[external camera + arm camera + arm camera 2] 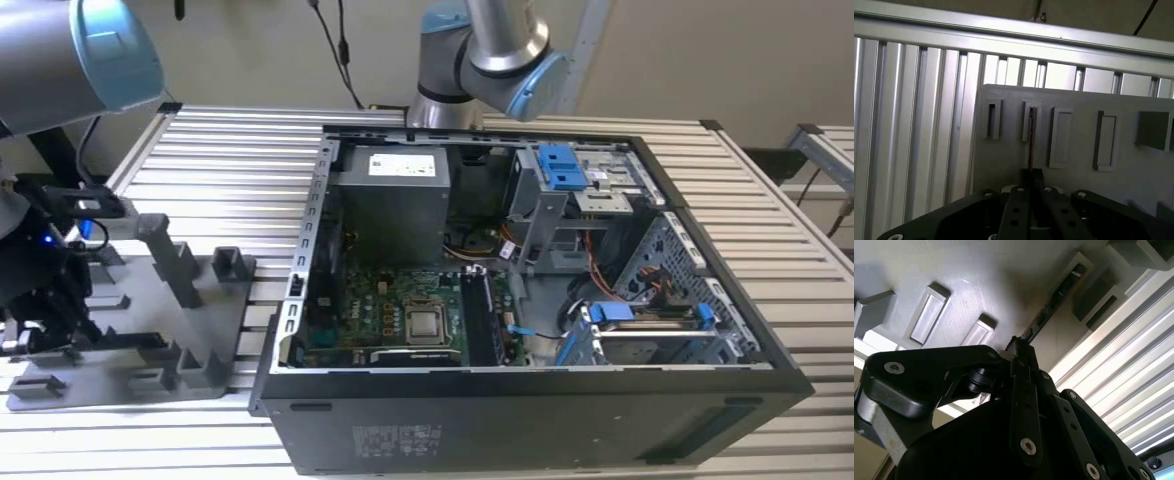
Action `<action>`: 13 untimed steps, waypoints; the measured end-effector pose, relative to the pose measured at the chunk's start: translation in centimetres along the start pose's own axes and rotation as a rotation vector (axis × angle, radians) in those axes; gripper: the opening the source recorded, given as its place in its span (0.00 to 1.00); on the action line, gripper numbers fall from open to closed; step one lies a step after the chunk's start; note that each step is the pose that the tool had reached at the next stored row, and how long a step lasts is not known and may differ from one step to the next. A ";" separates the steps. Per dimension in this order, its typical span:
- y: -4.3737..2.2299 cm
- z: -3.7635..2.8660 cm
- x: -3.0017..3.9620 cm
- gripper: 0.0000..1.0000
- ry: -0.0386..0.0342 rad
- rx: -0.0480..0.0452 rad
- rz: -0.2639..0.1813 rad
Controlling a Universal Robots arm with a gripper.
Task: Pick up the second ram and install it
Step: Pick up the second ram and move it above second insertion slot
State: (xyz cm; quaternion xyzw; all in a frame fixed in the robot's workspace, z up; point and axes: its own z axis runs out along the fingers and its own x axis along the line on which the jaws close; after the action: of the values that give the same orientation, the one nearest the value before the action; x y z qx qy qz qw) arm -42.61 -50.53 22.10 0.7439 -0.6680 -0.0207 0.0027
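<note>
In both wrist views the second ram shows edge-on as a thin dark strip standing in a slot of the grey fixture tray. My gripper sits near the stick's middle, its two fingers pressed against the board's faces, shut on it. In the second wrist view the ram runs from the fingertips toward a tray post. In the exterior view the gripper hangs low over the tray at that view's left, well away from the open computer case.
The case lies open on the slatted metal table, with the motherboard, the silver processor and dark memory slots beside it. Blue-clipped drive cages and cables crowd the case's right side. Upright tray posts stand near the gripper.
</note>
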 end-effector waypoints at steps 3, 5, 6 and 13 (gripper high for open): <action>0.02 -0.57 -0.02 0.13 0.0000 0.0000 0.000; 0.03 -0.88 -0.02 0.13 0.0000 0.0000 0.000; 0.03 -1.05 -0.03 0.13 0.0000 0.0000 0.000; 0.06 -1.99 -0.05 0.13 -0.0001 0.0000 0.000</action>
State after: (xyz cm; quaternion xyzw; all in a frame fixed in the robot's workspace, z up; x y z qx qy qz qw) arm -42.61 -50.53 24.09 0.7439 -0.6680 -0.0207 0.0027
